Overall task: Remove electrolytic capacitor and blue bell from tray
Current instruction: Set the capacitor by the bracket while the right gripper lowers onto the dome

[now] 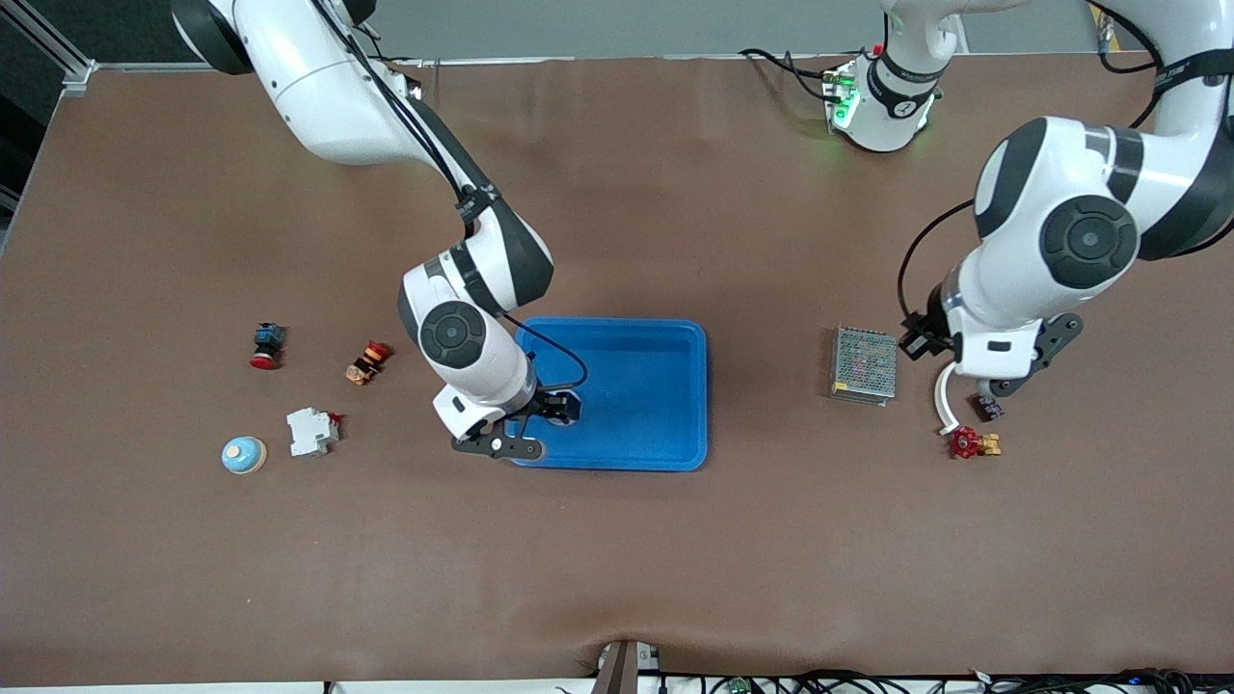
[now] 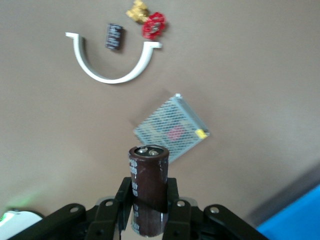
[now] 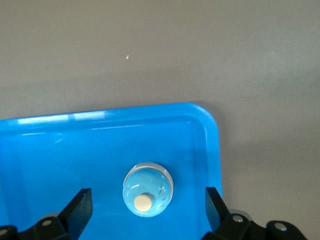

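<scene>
Now right hand (image 3: 145, 210) spread wide over blue bell (image 3: 148, 189) in tray (image 1: 665, 405) corner: descend centred, clear rim. Left hand (image 2: 149, 212) clamps capacitor (image 2: 148, 175) above table beside mesh box.

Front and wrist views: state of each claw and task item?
left claw: shut on the electrolytic capacitor, over the table beside the mesh box.
electrolytic capacitor: gripped, out of the tray.
right claw: open, straddling the blue bell.
blue bell: in a tray corner, button up, not gripped.
</scene>
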You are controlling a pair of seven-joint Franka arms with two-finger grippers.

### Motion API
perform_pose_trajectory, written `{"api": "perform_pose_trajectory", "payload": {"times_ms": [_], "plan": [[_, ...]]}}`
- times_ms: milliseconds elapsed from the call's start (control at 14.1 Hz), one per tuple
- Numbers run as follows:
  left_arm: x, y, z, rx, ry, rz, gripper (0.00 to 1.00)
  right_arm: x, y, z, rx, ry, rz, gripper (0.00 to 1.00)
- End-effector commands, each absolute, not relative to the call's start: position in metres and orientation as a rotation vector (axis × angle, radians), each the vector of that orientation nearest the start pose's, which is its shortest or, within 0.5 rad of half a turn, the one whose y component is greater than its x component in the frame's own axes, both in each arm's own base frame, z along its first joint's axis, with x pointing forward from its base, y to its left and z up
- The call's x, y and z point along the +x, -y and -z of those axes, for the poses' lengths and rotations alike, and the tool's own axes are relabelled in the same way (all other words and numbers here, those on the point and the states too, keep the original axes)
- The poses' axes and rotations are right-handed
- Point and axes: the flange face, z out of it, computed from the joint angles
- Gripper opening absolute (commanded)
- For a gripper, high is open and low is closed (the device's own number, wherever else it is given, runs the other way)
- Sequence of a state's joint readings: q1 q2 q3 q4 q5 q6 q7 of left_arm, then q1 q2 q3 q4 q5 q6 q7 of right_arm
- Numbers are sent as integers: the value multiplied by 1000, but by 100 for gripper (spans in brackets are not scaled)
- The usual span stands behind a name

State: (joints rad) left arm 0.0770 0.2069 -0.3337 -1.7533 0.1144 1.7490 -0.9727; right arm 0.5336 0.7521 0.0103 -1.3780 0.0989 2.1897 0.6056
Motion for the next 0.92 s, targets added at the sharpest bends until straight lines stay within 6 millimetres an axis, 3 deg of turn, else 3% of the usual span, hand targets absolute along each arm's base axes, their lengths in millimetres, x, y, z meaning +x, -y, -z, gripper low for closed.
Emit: {"api": "perform_pose_trajectory", "payload": {"times_ms": [0, 213, 497, 710, 852], "plan": [[555, 98, -432, -2822, 985, -286, 0, 622, -401, -264, -3047, -164, 3, 100], [535, 59, -411, -2811, 925, -369, 0, 618, -406, -249, -3057, -149, -13, 100], [510, 5, -369, -2825, 817, -489, 0, 618, -407, -236, -3061, -139, -5, 100], [496, -24, -326, -2821, 793, -436, 0, 619, -407, -227, -3056, -145, 8, 100], [487, -34, -299, -2826, 758, -365, 0, 617, -407, -216, -3066, -143, -8, 100]]}}
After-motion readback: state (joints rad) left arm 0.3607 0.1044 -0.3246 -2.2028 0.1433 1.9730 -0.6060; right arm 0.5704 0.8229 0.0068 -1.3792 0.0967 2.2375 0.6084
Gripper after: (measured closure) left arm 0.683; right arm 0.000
